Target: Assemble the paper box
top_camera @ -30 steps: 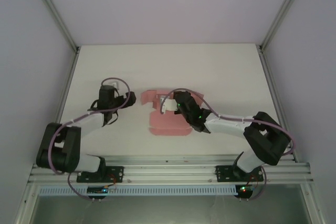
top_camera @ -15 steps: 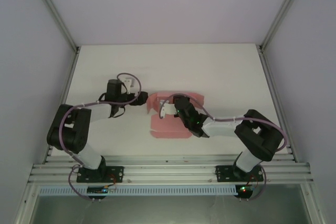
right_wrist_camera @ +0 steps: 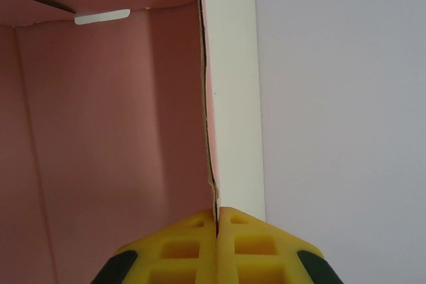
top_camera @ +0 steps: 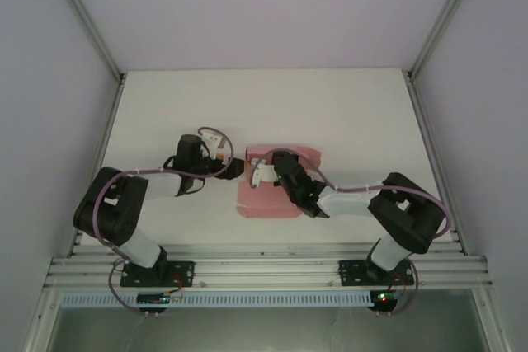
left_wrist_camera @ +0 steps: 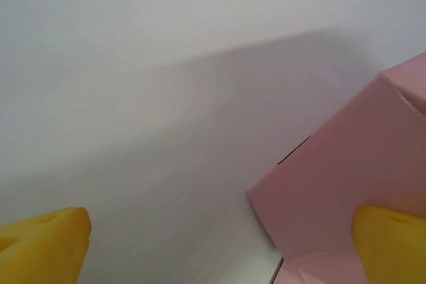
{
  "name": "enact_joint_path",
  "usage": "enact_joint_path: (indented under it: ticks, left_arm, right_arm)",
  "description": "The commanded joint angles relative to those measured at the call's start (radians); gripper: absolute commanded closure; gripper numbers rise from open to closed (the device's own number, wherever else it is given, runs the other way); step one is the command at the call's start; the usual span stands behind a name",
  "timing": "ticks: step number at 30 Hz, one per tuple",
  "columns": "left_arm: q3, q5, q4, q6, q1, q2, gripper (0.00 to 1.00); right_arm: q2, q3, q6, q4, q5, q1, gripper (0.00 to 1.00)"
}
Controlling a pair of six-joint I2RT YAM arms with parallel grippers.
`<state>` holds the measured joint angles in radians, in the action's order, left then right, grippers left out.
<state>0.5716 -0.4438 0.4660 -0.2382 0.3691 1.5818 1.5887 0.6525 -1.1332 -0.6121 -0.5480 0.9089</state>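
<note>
Box (top_camera: pixel 268 202) of pink card sits at the middle of the table (top_camera: pixel 355 113), half-formed: a flat panel lies on the surface and a wall is raised along its far side. From above, the right gripper (top_camera: pixel 264 172) is over the box's far-left part, its arm reaching in across the box from the near right. The right wrist camera shows two yellow fingers (right_wrist_camera: pixel 180 249) pressed together, with the top edge of the raised far wall pinched between them. The wall's pink face (right_wrist_camera: pixel 113 111) lies to one side of the pinch and its other face (right_wrist_camera: pixel 233 98), also pink, to the other, with bare table beyond. A small pale slot (right_wrist_camera: pixel 101 16) shows at the far end of the pink panel, where another panel meets it. The left gripper (top_camera: pixel 237 169) is just beside the box's left edge, its arm stretching away to the left of the box. In the left wrist view the yellow fingertips (left_wrist_camera: pixel 43 247) stand wide apart, with table and a corner of the box between them. One is clear of the box; the other overlaps a pink panel (left_wrist_camera: pixel 339 171) at that corner, and whether it touches the card I cannot tell. A short slit cuts the edge of that panel.
</note>
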Motion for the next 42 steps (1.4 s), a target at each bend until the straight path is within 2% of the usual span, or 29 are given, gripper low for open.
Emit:
enact_joint_path:
  ticks: [1,4,8,16,22,25,28,32,36,39,42]
  left_arm:
    - [-0.032,0.002,0.034,-0.015,0.009,-0.036,0.03]
    - [-0.073,-0.046,0.038,-0.001,0.011,-0.08,0.1]
    - [-0.069,-0.081,0.039,0.033,0.026,-0.084,0.26]
    - [0.051,-0.201,0.057,0.056,0.045,0.024,0.3]
    - [0.094,-0.173,0.032,0.084,0.09,0.077,0.29]
    - [0.082,-0.101,0.075,0.068,0.104,0.081,0.3]
    - [0.074,-0.03,0.115,0.056,0.109,0.084,0.5]
    - [0.081,0.022,0.14,0.073,0.121,0.093,0.52]
    - [0.117,0.095,0.092,0.124,0.15,0.118,0.52]
    - [0.129,0.22,0.072,0.142,0.19,0.131,0.53]
    - [0.119,0.34,0.089,0.149,0.227,0.138,0.64]
  right_arm:
    - [-0.013,-0.025,0.031,-0.004,-0.026,0.009,1.0]
    - [-0.027,-0.028,0.036,0.007,-0.023,0.009,1.0]
    - [-0.056,-0.021,0.064,0.063,0.006,0.008,1.0]
    - [-0.06,-0.018,0.097,0.102,0.018,0.013,1.0]
    - [-0.058,-0.03,0.111,0.107,0.003,0.021,1.0]
    - [-0.062,-0.036,0.13,0.117,-0.001,0.026,1.0]
    - [-0.058,-0.036,0.147,0.131,0.003,0.031,1.0]
    - [-0.056,-0.036,0.169,0.151,0.02,0.034,1.0]
    - [-0.056,-0.027,0.188,0.168,0.028,0.037,1.0]
    - [-0.056,-0.024,0.206,0.184,0.029,0.043,1.0]
    - [-0.053,-0.023,0.22,0.186,0.018,0.048,1.0]
